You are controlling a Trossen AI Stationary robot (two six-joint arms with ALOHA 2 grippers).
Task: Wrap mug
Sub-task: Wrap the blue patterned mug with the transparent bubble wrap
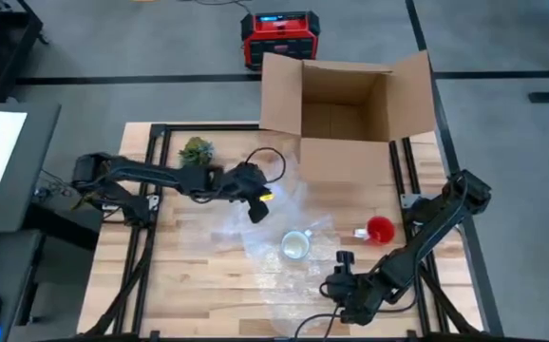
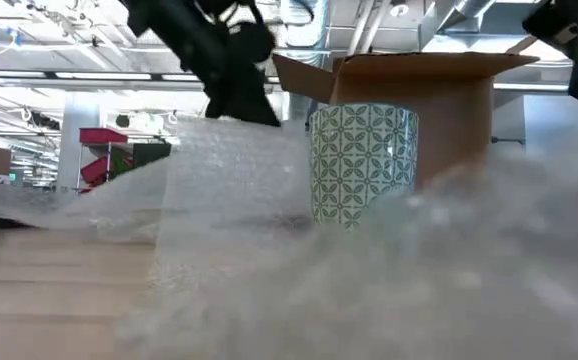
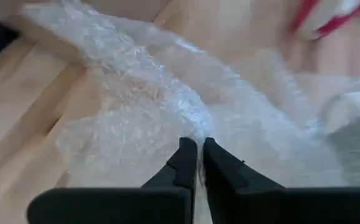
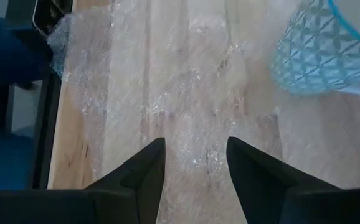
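A mug (image 1: 296,245) with a teal-and-white pattern (image 2: 364,160) stands upright on a sheet of clear bubble wrap (image 1: 274,228) spread over the middle of the wooden table. My left gripper (image 1: 257,211) is to the mug's far left, shut on the wrap (image 3: 161,106). In the low view the wrap stands raised beside the mug (image 2: 234,170). My right gripper (image 1: 339,277) is open near the mug's near right. It hovers over the wrap (image 4: 192,93) with nothing between its fingers, and the mug (image 4: 329,50) lies ahead of it. My left gripper pinches a raised ridge of the bubble wrap (image 3: 195,134) between its two fingertips. One layer or several, I cannot tell. The held part is lifted off the table (image 2: 254,125) and the rest slopes down slack onto the boards.
An open cardboard box (image 1: 350,104) stands at the table's far edge behind the mug. A red round object (image 1: 380,230) lies right of the mug, and a small green plant (image 1: 197,150) sits at the far left. Bare wood shows at the near left.
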